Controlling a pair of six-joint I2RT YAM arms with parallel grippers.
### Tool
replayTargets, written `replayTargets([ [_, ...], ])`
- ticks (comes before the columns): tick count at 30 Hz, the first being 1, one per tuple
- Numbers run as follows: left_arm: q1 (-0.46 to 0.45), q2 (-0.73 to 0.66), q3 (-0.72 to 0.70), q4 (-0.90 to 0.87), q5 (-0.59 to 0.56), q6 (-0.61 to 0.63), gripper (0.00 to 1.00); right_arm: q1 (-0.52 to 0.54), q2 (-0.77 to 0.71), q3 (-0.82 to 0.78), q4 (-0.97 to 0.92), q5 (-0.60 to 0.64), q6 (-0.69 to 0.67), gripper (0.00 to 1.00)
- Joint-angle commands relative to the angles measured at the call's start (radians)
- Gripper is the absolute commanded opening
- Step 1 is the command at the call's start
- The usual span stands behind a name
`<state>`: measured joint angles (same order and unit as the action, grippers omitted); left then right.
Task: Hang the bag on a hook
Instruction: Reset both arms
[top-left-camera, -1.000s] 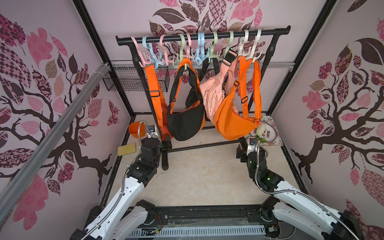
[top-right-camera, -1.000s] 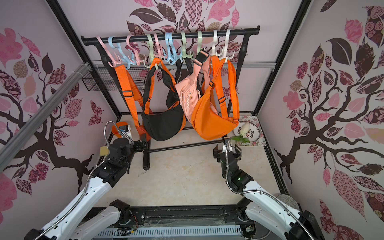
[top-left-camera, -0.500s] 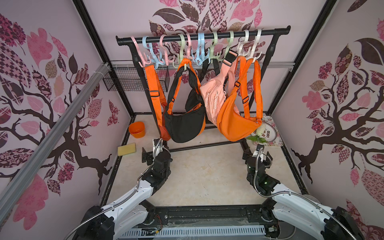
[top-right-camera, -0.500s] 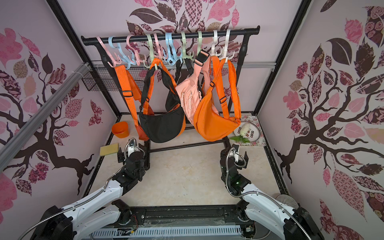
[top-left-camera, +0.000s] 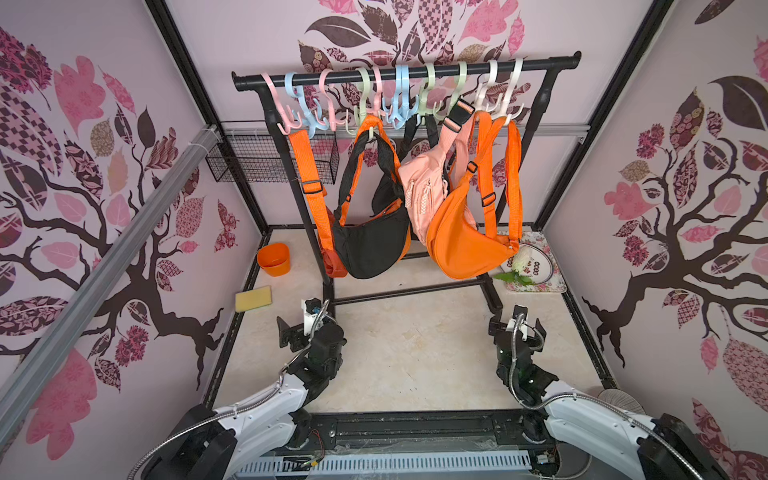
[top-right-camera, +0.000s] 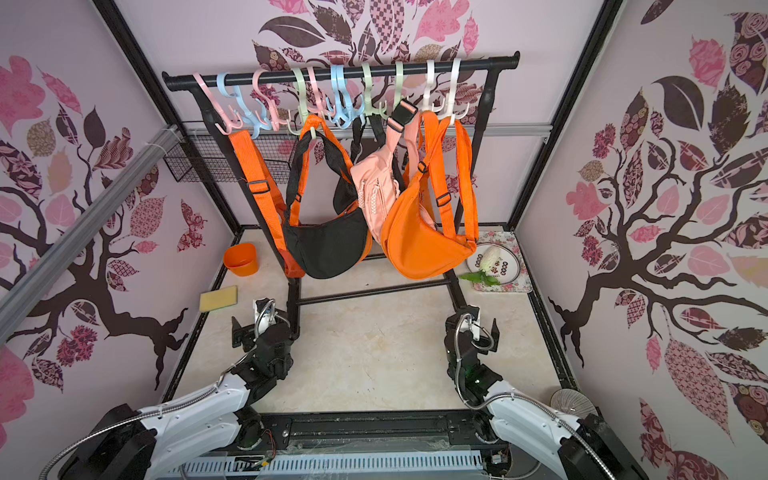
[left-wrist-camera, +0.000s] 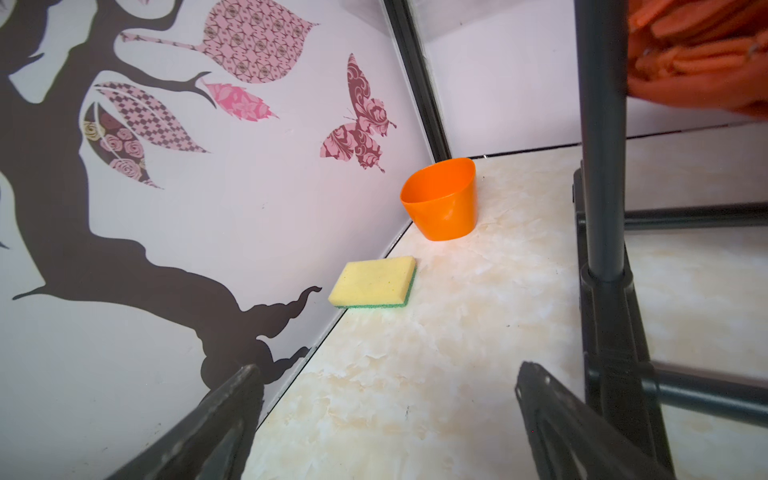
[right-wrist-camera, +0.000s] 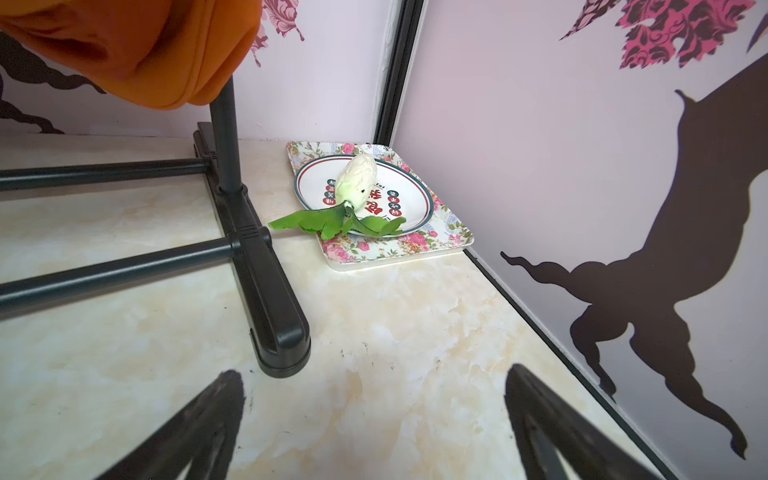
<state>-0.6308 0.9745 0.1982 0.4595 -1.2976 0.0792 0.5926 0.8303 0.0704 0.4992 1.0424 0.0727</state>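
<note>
Down the left edge of the marbled worktop (top-left-camera: 407, 353) I see an orange cup (left-wrist-camera: 440, 203) and a yellow sponge (left-wrist-camera: 374, 282) with a green scouring underside. In the far right corner a floral tray (right-wrist-camera: 440, 245) carries a printed plate (right-wrist-camera: 407, 203) with a toy radish (right-wrist-camera: 355, 178) on it, its green leaves spilling over the rim. A wire basket (top-left-camera: 257, 162) hangs in the far left corner, off the worktop. The black rack (top-left-camera: 405, 70) spans the worktop. Its left post rises just beside my left claw (left-wrist-camera: 387, 368), and its right foot lies close in front of my right claw (right-wrist-camera: 374, 372).

The rack is round black tube on moulded feet, and smooth pastel hooks (top-left-camera: 401, 95) crowd its top rail. The bags are soft, crescent-shaped fabric on webbing straps with black buckles.

Four of them hang there. The leftmost orange bag (top-left-camera: 332, 259) has its strap over a pink hook (top-left-camera: 286, 122) at the rail's left end, and its body hangs against the black bag (top-left-camera: 374, 245). Then come the pink bag (top-left-camera: 424, 187) and the big orange bag (top-left-camera: 465, 245). Both claws sit low over the worktop, fingers spread wide with only bare stone between them. The leftmost orange bag hangs above and beyond the left claw, well apart from it.
</note>
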Motion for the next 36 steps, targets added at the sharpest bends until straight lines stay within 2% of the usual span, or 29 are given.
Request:
replayTargets([
  [1, -0.015, -0.041, -0.042, 0.050, -0.066, -0.010, 0.97, -0.003, -0.044, 0.005, 0.024, -0.031, -0.030, 1.00],
  [6, -0.017, -0.077, -0.066, 0.090, -0.084, -0.010, 0.97, -0.026, -0.074, -0.037, 0.127, -0.085, -0.096, 1.00],
  [11, -0.008, -0.107, -0.136, 0.299, -0.070, 0.051, 0.97, -0.134, -0.090, -0.069, 0.219, -0.186, -0.070, 1.00],
  [22, 0.102, -0.110, -0.158, 0.336, 0.027, -0.039, 0.97, -0.291, -0.064, -0.112, 0.360, -0.315, -0.007, 1.00],
  [28, 0.189, -0.017, -0.150, 0.408, 0.114, -0.088, 0.96, -0.298, 0.088, -0.097, 0.511, -0.329, -0.017, 1.00],
  [36, 0.226, 0.244, -0.153, 0.764, 0.155, -0.015, 0.96, -0.300, 0.366, -0.093, 0.869, -0.292, -0.041, 1.00],
])
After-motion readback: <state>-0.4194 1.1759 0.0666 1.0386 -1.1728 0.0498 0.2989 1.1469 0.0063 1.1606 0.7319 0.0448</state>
